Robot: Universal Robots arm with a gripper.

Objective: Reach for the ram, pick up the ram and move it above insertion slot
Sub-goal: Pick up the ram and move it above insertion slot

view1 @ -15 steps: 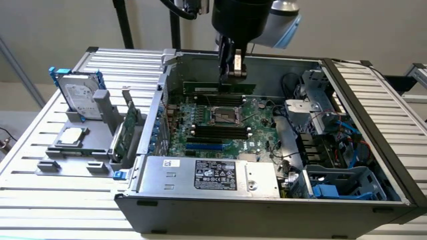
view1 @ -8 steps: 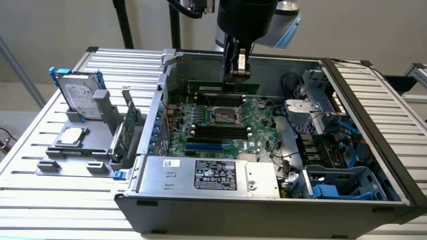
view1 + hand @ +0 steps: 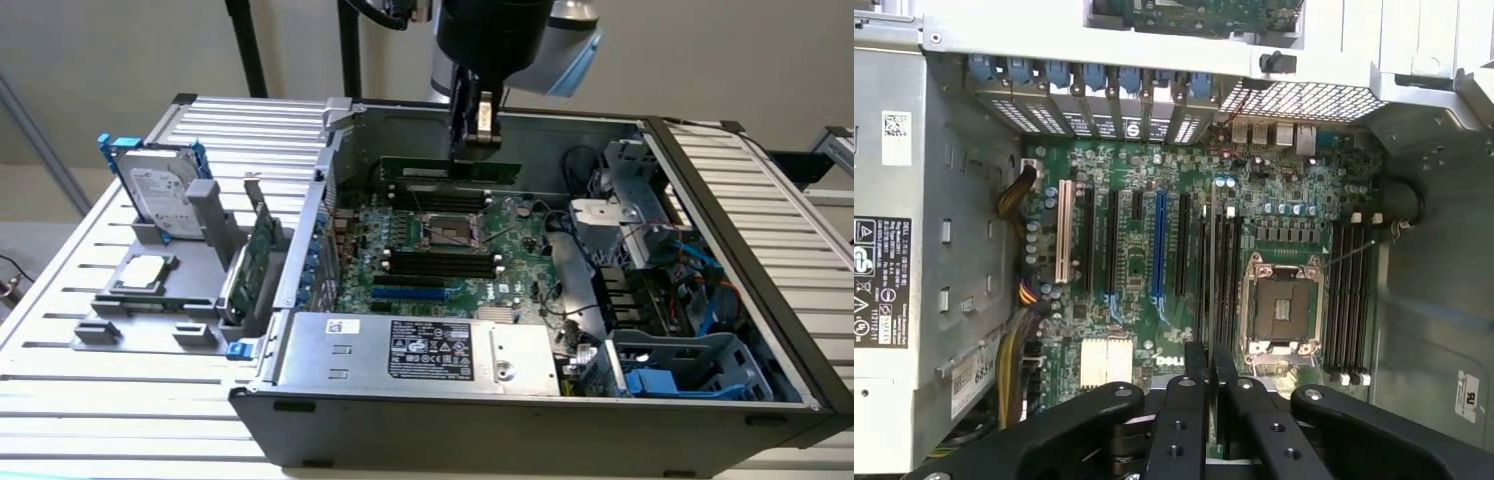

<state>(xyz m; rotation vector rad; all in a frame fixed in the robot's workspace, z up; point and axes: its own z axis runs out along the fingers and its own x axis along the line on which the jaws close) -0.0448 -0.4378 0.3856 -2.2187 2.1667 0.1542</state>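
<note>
In the exterior view my gripper (image 3: pixel 477 153) reaches down into the open computer case and is shut on the ram (image 3: pixel 414 166), a thin green stick held level and edge-down above the motherboard. Black insertion slots (image 3: pixel 441 262) lie in parallel rows on the near side of the CPU socket (image 3: pixel 447 230), with more rows (image 3: pixel 424 190) on its far side just under the ram. From the wrist view, the fingers (image 3: pixel 1184 420) close around the ram's thin edge (image 3: pixel 1212 260), which runs in line with the insertion slots (image 3: pixel 1228 280) beside the socket (image 3: pixel 1282 310).
A silver power supply (image 3: pixel 420 350) fills the case's near side, and drive bays with cables (image 3: pixel 667 280) stand at the exterior view's right. A short blue slot (image 3: pixel 407 293) lies near the power supply. Outside the case, a rack holds an expansion card (image 3: pixel 260 255) and a hard drive (image 3: pixel 160 190).
</note>
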